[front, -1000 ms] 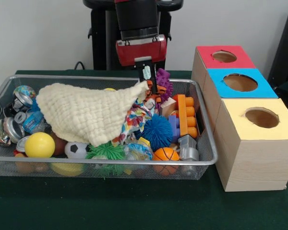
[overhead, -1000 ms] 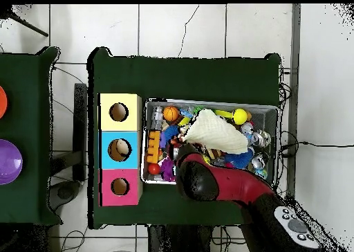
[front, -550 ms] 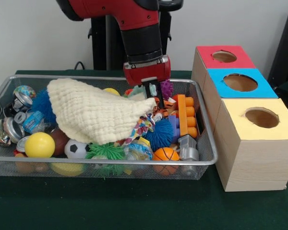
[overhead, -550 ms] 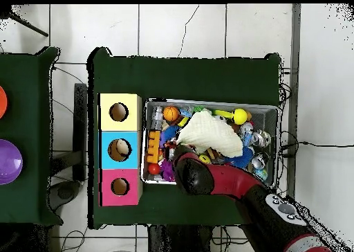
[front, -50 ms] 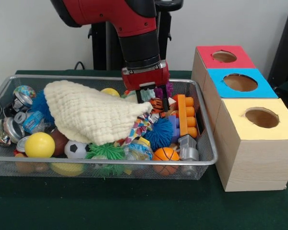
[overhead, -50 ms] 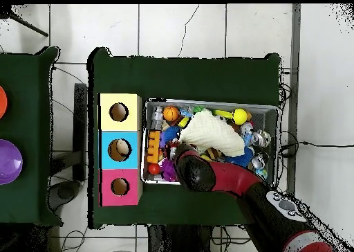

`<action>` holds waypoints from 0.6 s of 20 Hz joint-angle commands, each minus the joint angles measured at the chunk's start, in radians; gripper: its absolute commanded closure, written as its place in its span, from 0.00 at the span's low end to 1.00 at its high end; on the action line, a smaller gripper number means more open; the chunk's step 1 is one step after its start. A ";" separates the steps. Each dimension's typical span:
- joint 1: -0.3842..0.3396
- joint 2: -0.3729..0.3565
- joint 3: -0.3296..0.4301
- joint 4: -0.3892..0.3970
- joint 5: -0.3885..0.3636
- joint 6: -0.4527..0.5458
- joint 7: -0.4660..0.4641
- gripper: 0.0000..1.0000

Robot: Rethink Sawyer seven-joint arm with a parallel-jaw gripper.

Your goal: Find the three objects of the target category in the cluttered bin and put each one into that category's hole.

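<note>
A cream knitted cloth (front, -50 ms: 91, 115) lies heaped over the toys in the wire bin (front, -50 ms: 110, 163). Its right corner rises to my gripper (front, -50 ms: 149, 97), which is open at that corner near the bin's back right. Around the cloth I see a yellow ball (front, -50 ms: 39, 144), a soccer ball (front, -50 ms: 77, 150), a small basketball (front, -50 ms: 165, 154), a blue spiky ball (front, -50 ms: 159, 134), an orange brick (front, -50 ms: 186, 115) and cans (front, -50 ms: 9, 127). In the overhead view the red arm (overhead, -50 ms: 207, 176) covers the gripper and the cloth (overhead, -50 ms: 211, 131) lies mid-bin.
Three wooden boxes with round holes stand in a row right of the bin: red-topped (front, -50 ms: 224, 56), blue-topped (front, -50 ms: 240, 82), yellow-topped (front, -50 ms: 261, 117). A purple spiky toy (front, -50 ms: 165, 88) sits just behind the gripper. The bin's wire walls enclose the clutter.
The gripper came down and forward into the bin with the cloth corner. The cloth's peak has dropped and the heap has shifted, showing a blue spiky ball at its left.
</note>
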 commanded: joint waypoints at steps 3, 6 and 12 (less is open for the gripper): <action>0.102 -0.150 -0.080 0.010 0.073 0.169 0.167 0.00; 0.170 -0.242 -0.131 0.059 0.124 0.211 0.222 0.00; 0.248 -0.239 -0.172 0.089 0.212 0.286 0.261 0.00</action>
